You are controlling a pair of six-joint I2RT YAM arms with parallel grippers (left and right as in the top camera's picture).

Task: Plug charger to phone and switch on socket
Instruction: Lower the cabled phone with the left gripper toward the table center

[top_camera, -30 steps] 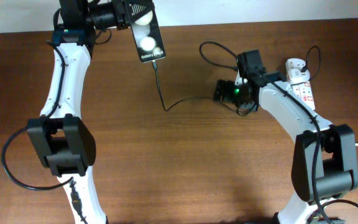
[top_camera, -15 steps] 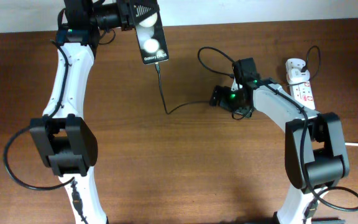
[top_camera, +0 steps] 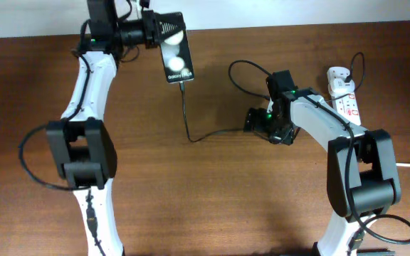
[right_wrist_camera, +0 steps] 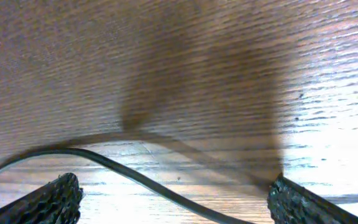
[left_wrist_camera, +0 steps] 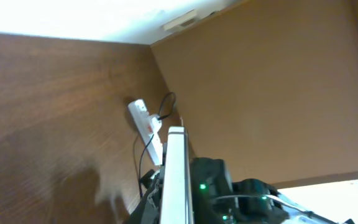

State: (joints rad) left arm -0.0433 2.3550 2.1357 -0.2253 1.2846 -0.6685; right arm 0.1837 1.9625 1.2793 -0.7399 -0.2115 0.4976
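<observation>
Across the brown table (top_camera: pixel 212 192) our two arms work well apart. Our left gripper (top_camera: pixel 159 30) is clamped on the far end of the phone (top_camera: pixel 176 55), holding it near the table's far edge, seemingly raised off the wood. Our right gripper (right_wrist_camera: pixel 182 202) hangs low near the middle with its fingers spread. The thin black cable of the charger (top_camera: pixel 188 117) runs over the wood between those fingers, ungripped as far as we can tell. At the far right lies the socket (top_camera: pixel 348 102), with the white plug adapter (top_camera: pixel 339 75) sitting at its far end. We judge the cable to be the main risk. It leaves the phone's near edge, passes under the right gripper and loops back to the adapter. Any swing of the phone could draw it taut and pull the connector (top_camera: pixel 182 83) loose, or tug the adapter. Our right arm, low over the cable, could also snag that loop. We cannot tell whether the connector is fully seated, and we cannot make out the switch.
</observation>
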